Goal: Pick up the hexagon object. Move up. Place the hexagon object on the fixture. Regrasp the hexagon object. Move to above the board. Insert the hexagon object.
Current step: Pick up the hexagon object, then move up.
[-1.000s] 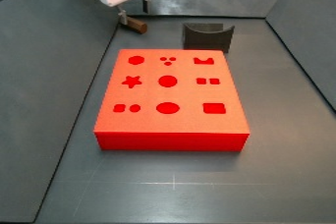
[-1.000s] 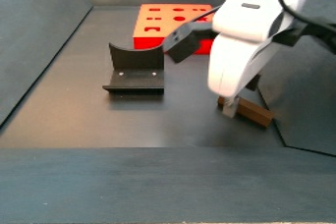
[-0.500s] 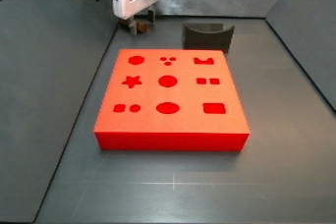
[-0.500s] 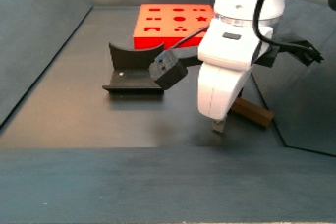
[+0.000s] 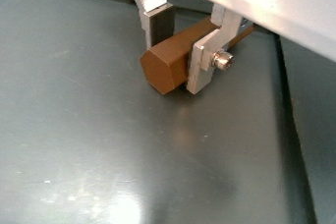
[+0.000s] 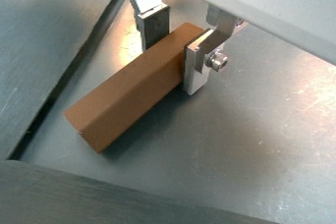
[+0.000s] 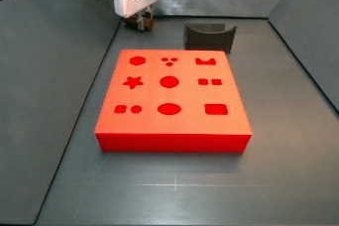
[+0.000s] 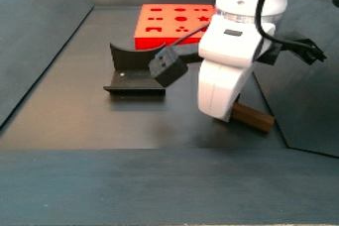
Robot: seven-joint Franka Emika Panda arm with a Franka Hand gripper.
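In both wrist views the gripper (image 5: 184, 43) (image 6: 176, 39) straddles the brown peg (image 5: 175, 59) (image 6: 129, 94), one silver finger (image 5: 207, 53) on each side; the plates look pressed to its flanks, pinching it. The peg lies flat on the grey floor (image 5: 118, 159). In a side view the gripper (image 8: 221, 117) is down at the floor with the peg (image 8: 252, 120) poking out beside it. The fixture (image 8: 135, 71) stands nearby, apart from it. Farther off lies the red board (image 8: 169, 23), well clear of both. In a side view the board (image 7: 172, 99) fills the foreground, the fixture (image 7: 209, 37) and gripper (image 7: 143, 18) beyond it.
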